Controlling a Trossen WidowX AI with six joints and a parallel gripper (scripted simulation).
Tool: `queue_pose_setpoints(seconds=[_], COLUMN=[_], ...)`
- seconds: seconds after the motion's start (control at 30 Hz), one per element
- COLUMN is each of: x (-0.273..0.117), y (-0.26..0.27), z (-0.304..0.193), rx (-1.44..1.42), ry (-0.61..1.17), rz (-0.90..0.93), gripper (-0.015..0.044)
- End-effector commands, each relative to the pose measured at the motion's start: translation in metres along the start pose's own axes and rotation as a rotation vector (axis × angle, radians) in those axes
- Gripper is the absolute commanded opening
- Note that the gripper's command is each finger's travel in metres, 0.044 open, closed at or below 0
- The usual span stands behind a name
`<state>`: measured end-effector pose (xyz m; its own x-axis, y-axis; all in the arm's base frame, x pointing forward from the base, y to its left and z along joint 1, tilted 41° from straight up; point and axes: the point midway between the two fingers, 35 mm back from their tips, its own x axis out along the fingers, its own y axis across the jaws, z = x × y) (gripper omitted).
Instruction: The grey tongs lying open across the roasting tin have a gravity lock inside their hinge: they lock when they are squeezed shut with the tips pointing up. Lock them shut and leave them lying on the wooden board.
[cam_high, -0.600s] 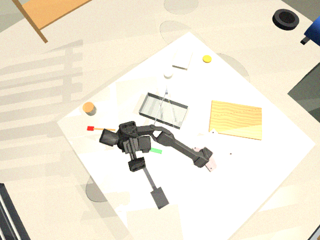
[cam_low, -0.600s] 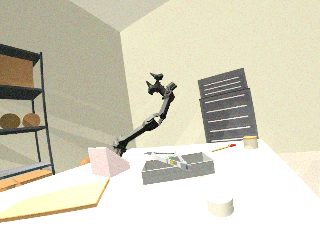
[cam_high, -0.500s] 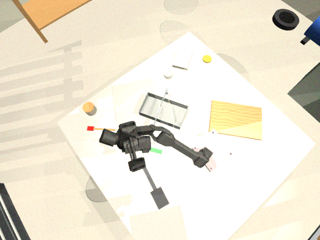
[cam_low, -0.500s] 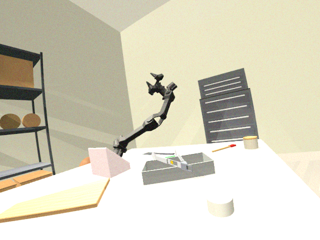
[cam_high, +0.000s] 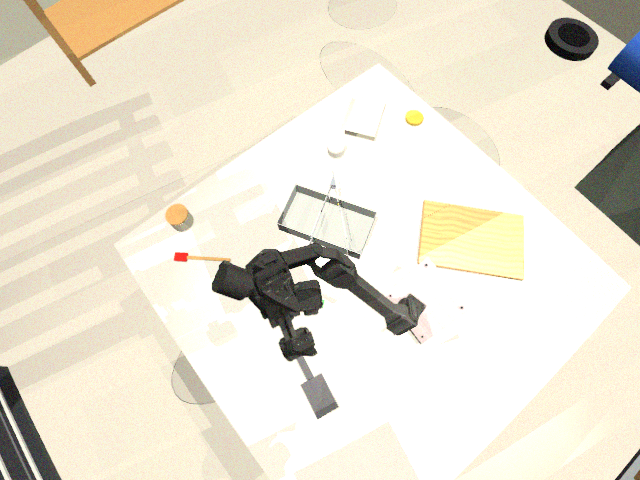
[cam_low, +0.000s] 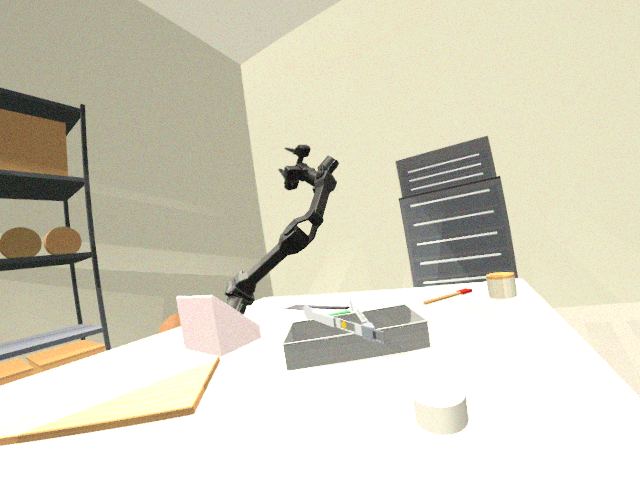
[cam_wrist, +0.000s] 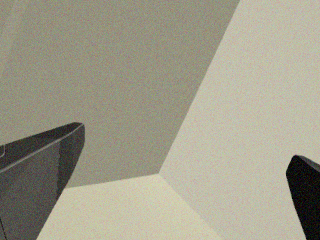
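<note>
The grey tongs (cam_high: 333, 183) (cam_low: 357, 328) lie spread open across the roasting tin (cam_high: 310, 193) (cam_low: 320, 354), with the hinge end past one long wall and the two arms reaching over the opposite wall. The wooden board (cam_high: 480, 242) (cam_low: 129, 405) lies flat on the table, apart from the tin, with nothing on it. My gripper (cam_low: 283, 160) (cam_wrist: 189, 149) is wide open and empty, high above the table and away from the tongs. The wrist view shows only walls and ceiling between the fingers.
A pink wedge block (cam_high: 422, 329) (cam_low: 206, 325) stands between the arm's base and the board. A white cylinder (cam_high: 336, 149) (cam_low: 440, 411) is near the tongs' hinge. An orange-topped jar (cam_high: 177, 215) (cam_low: 501, 286), a red-tipped stick (cam_high: 206, 258) (cam_low: 444, 296) and a dark spatula (cam_high: 318, 395) lie farther off.
</note>
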<state>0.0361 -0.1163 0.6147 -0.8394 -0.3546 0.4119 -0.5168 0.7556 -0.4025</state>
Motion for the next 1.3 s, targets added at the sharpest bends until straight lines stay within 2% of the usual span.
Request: queue_pose_setpoints(seconds=[0.0, 0.33, 0.73, 1.0, 1.27], x=[0.027, 0.073, 0.073, 0.033, -0.046], y=[0.029, 0.122, 0.204, 0.284, 0.342], z=[-0.004, -0.016, -0.038, -0.073, -0.100], rx=[0.077, 0.336, 0.479, 0.682, 0.850], ry=[0.016, 0.153, 0.357, 0.684, 1.054], rz=[0.105, 0.451, 0.717, 0.938, 1.092], gripper=[0.0440, 0.0440, 0.0440, 0.0440, 0.0440])
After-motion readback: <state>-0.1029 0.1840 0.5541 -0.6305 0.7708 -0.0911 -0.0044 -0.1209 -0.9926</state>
